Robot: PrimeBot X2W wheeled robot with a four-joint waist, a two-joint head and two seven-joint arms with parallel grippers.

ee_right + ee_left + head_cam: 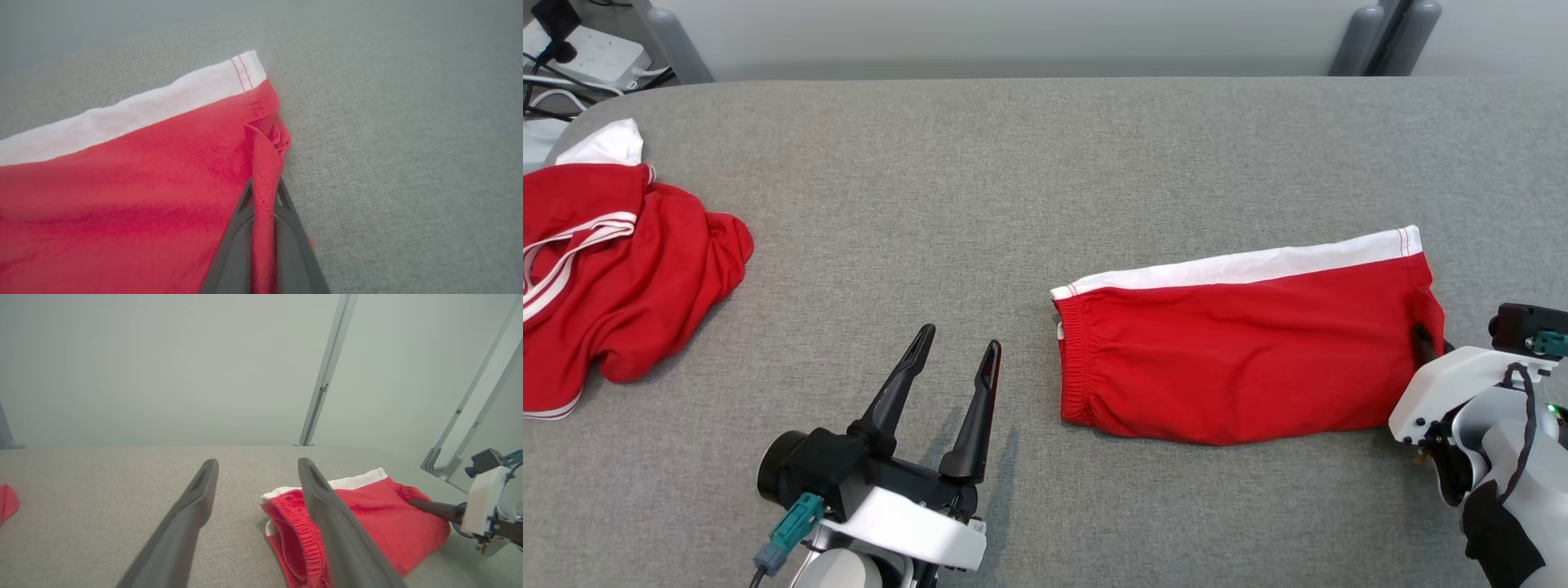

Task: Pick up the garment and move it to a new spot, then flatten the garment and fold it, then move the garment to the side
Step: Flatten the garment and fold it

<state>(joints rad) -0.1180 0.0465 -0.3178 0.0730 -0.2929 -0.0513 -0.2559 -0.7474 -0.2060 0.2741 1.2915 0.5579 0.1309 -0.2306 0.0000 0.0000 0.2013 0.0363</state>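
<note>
The grey fabric-covered tabletop (1013, 163) carries 2 pieces of clothing. The task's piece, the folded red cotton shorts with a white side band (1241, 359), lies flat right of centre. Its elastic waistband (1078, 367) points toward the middle and its leg hem toward the right edge. A crumpled red garment with white stripes (621, 278) sits heaped at the far left, well apart from it.

The right end effector (264, 185) is clamped on a thin upright pinch of the shorts' right hem, with the red fabric sandwiched between its 2 dark fingers. The left end effector (960, 339) hovers with fingers spread wide and holds nothing. It is just left of the waistband and not touching it.

Judging by the neat fold, what remains is shifting the shorts aside. The risk is the grip, which looks to take 1 small fold of hem, perhaps only the upper layer. A pull from that single point could peel the top layer away and open the fold. It could also skew the shorts, since the coarse tabletop cloth would drag on the underside. The thin pinch may also slip free mid-move.
</note>
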